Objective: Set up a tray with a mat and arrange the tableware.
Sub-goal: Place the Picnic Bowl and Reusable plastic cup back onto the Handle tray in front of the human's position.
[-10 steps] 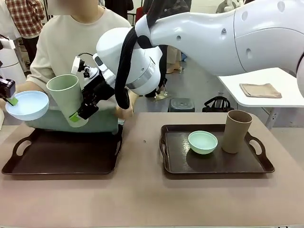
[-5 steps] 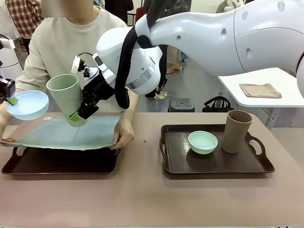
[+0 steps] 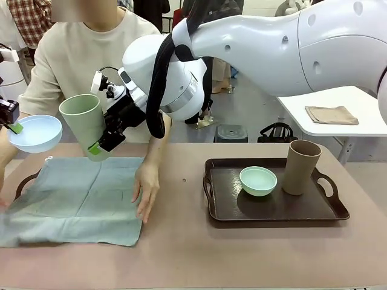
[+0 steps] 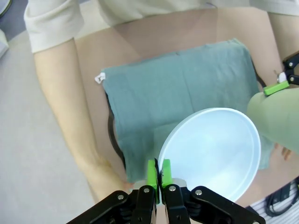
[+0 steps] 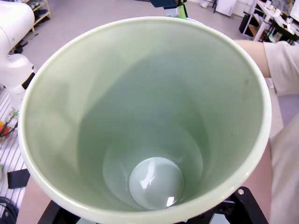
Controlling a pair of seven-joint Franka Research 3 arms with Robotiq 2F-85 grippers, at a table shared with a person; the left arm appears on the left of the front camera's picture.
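Hanging at the far left edge, the left gripper [image 4: 158,171] has its green pads pinched nearly together on the rim of the pale blue bowl [image 3: 36,133], which it holds up in the air above the left end of the mat [image 3: 72,199]. That grey-green mat lies spread flat over the left tray [image 3: 25,180], covering nearly all of it and spilling over the near edge onto the table [image 3: 193,254]. The person's hand [image 3: 147,187] presses flat on the mat's right edge. Above the mat's far side, the right gripper [image 3: 97,147] is clamped on the lower part of the pale green cup [image 3: 83,121], which is tilted with its mouth up, clear of the cloth. To the right, the right tray [image 3: 272,212] carries the mint green bowl [image 3: 258,180], with the tan-brown cup [image 3: 300,167] upright just beside it.
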